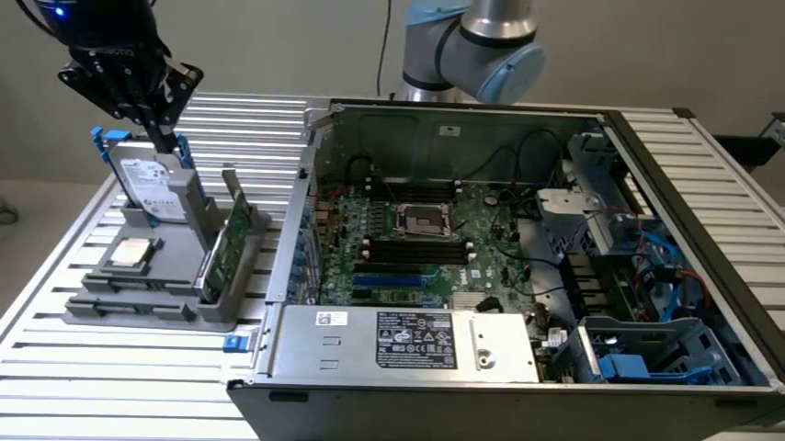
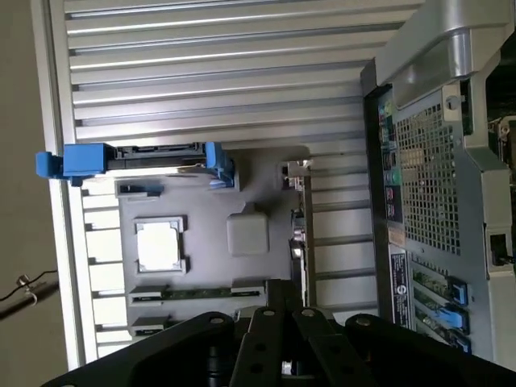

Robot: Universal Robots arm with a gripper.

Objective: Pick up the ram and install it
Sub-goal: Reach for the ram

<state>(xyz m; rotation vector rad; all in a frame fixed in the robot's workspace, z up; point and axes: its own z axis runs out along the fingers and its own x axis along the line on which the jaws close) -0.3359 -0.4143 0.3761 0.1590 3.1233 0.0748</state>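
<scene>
The ram is a thin green board standing on edge in the grey holder, in the low slots at the front. My gripper hangs shut with nothing in it, above the top of the hard drive. It is above and behind the ram in the exterior view and apart from it. In the wrist view the shut gripper hangs above the holder, and the ram appears edge-on along the holder's bottom edge, by the gripper.
The open computer case takes up the exterior view's right, with the motherboard and its dark memory slots inside. On the holder a silver processor chip lies flat. The blue-bracketed hard drive stands upright. All rest on a slatted metal table.
</scene>
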